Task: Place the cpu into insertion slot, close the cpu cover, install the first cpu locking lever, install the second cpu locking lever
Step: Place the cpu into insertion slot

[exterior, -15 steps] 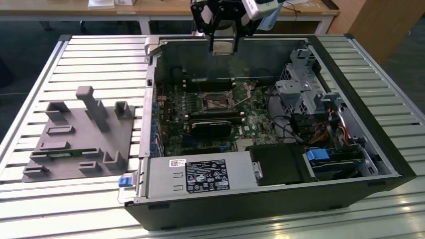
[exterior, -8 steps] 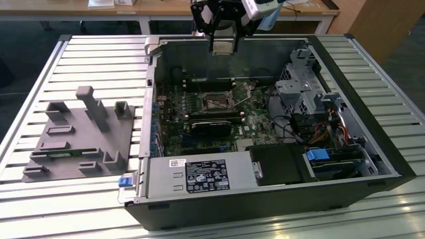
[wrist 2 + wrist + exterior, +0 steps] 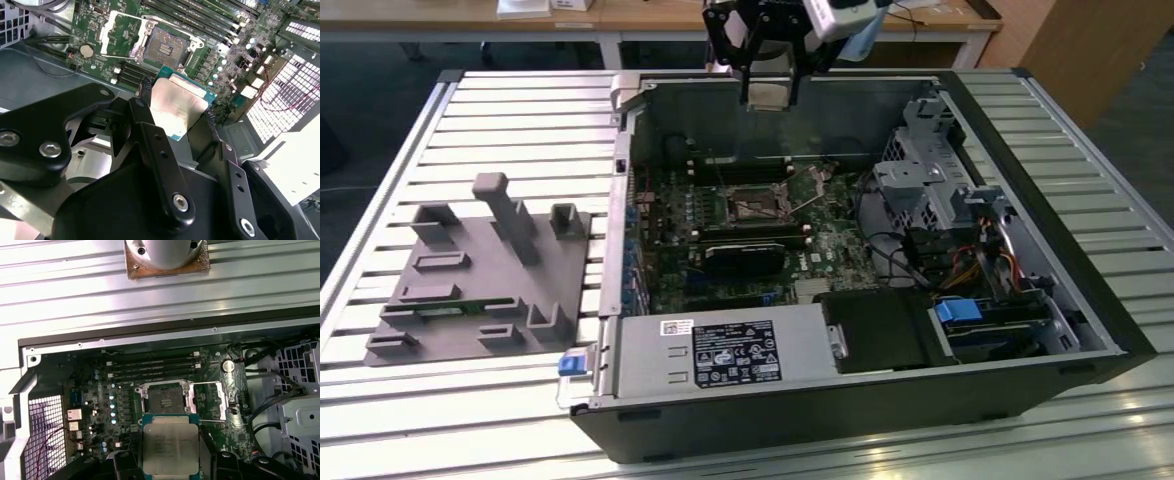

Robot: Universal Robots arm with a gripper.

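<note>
Well, my tool (image 3: 769, 93) pinches the small, flat, silver-grey square cpu (image 3: 170, 442) above the open black computer case's (image 3: 854, 420) far edge, apart from the black-rimmed square insertion slot (image 3: 166, 397). Lowered tilted or off-centre, I judge it could bend socket pins.

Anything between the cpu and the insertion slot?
Nothing: in the first wrist view the stretch from cpu to insertion slot is bare; the cpu cover lies flipped aside.

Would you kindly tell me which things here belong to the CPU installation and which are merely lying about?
Job: gripper, cpu it grips, insertion slot, open cpu cover.
Lying about: grey fixture block, power supply, memory slots.
</note>
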